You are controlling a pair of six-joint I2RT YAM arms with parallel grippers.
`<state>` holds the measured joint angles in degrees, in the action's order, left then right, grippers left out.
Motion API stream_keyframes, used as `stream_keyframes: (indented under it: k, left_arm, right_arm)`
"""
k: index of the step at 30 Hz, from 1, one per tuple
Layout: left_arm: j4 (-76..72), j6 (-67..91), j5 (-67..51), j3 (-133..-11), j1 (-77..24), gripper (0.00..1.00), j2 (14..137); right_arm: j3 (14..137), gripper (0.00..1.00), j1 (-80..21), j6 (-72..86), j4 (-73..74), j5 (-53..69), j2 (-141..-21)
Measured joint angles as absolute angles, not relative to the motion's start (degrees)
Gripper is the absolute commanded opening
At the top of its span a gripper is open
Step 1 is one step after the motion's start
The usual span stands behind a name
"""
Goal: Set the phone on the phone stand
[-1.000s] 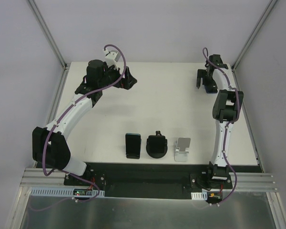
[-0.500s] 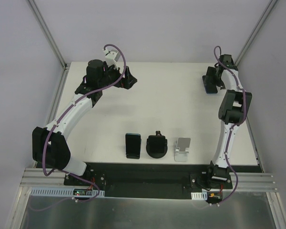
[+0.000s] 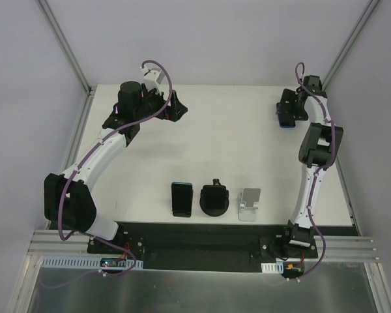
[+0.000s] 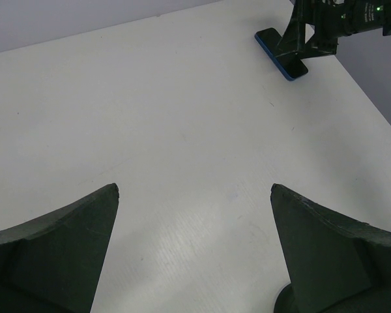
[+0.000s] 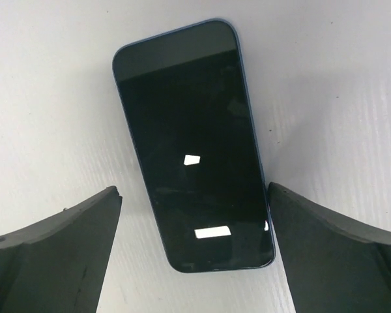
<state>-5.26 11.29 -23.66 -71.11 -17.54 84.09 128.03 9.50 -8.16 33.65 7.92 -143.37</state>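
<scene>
Right gripper (image 5: 192,188) hovers with jaws spread over the blue phone (image 5: 189,130); left gripper (image 4: 194,186) gapes too.

Right wrist view: right tool (image 5: 192,192) fingers cut off by bottom edge.
Left wrist view: left tool (image 4: 194,189) fingers likewise cut; phone (image 4: 274,47) middle partly hidden behind right tool.
Top view: phone mostly covered; black round item (image 3: 215,199) too small to identify.

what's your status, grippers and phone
Left gripper open, empty. Right gripper open, straddling blue phone, lying flat. Silver stand unoccupied; black mount beside it.
</scene>
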Motion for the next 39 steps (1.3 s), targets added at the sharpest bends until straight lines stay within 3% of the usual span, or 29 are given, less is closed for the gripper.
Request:
stream_keyframes:
  k: [11, 18, 24, 25, 31, 39]
  left_arm:
    - [-5.3, 11.4, -24.1, -71.1, -17.5, 0.99, 84.1]
    - [-5.3, 11.6, -24.5, -71.1, -17.5, 0.99, 84.1]
    - [-5.3, 12.1, -25.4, -71.1, -17.5, 0.99, 84.1]
    - [-5.3, 12.3, -25.4, -71.1, -17.5, 0.99, 84.1]
    - [-5.3, 12.7, -25.6, -71.1, -17.5, 0.99, 84.1]
    - [-5.4, 12.8, -26.2, -71.1, -17.5, 0.99, 84.1]
  right_arm:
    - [128.0, 0.96, 7.3, -10.3, 35.5, 2.9, -143.4]
    - [132.3, 0.99, 3.5, -10.8, 44.6, -4.3, -144.5]
    - [133.5, 0.82, 3.0, -10.5, 47.5, -7.5, -145.3]
    - [133.5, 0.71, 3.0, -10.4, 47.5, -7.5, -145.3]
    - [131.2, 0.41, 3.3, -9.5, 46.9, -7.0, -144.1]
    - [102.1, 0.40, 2.9, -5.7, 42.4, -4.6, -127.4]
